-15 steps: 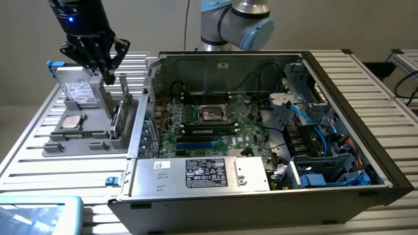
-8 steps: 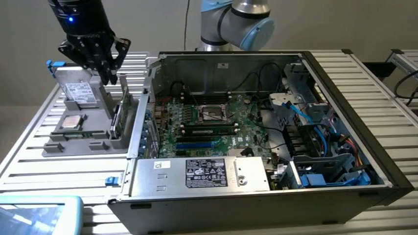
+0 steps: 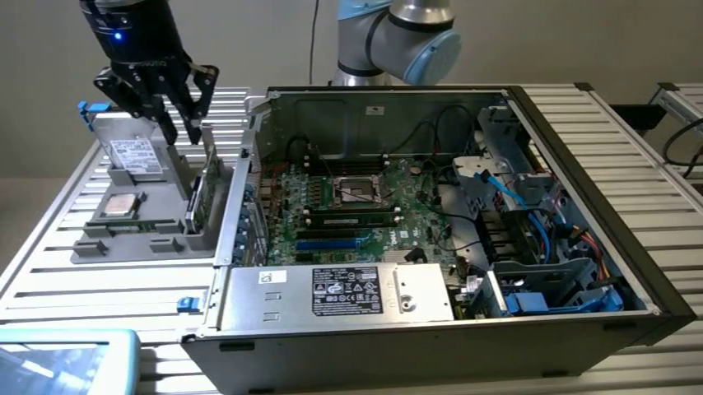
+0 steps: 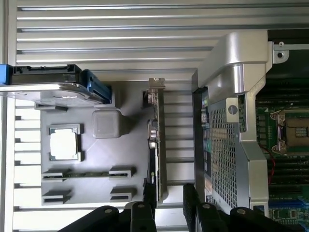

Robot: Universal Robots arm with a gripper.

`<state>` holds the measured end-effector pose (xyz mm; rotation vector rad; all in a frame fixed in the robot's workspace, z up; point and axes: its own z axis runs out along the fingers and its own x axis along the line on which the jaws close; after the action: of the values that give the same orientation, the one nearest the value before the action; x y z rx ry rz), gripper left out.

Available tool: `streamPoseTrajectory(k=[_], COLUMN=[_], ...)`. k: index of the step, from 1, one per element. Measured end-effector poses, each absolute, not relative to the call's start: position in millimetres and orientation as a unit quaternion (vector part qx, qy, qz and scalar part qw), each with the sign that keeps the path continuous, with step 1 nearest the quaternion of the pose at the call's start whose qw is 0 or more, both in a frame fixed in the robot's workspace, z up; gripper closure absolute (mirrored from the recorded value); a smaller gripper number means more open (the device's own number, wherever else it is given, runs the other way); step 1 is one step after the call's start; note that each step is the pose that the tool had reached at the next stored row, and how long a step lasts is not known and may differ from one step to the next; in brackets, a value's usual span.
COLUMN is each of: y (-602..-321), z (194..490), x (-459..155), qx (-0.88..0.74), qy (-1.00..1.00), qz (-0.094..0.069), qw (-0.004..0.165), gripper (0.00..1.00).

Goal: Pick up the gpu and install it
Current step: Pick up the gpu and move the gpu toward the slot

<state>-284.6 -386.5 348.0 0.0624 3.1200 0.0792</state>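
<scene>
The gpu stands on its long edge in a slot at the side of the grey parts holder nearest the computer case. In the wrist view the gpu appears edge-on, a thin dark card with a silvery bracket at one end. My gripper hangs open above the middle of the holder, well above the card and not touching it. In the wrist view my gripper has its two black fingers set either side of the line of the card's near end. Nothing is held.
The open computer case lies right beside the holder, its motherboard exposed and its perforated rear wall close to the card. The holder also carries a hard drive, a processor and a memory stick. A tablet sits at the front corner.
</scene>
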Motion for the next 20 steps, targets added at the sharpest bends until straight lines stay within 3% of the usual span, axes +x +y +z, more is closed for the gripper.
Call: streamPoseTrajectory(k=[11, 14, 15, 20], y=[-387, -387, -387, -387], z=[328, 323, 321, 312], x=[-294, -294, -294, -294], qx=[0.020, 0.020, 0.020, 0.020], qy=[0.999, 0.999, 0.999, 0.999], qz=[0.029, 0.031, 0.031, 0.036], qw=[0.010, 0.010, 0.010, 0.010], gripper=[0.62, 0.60, 0.54, 0.54])
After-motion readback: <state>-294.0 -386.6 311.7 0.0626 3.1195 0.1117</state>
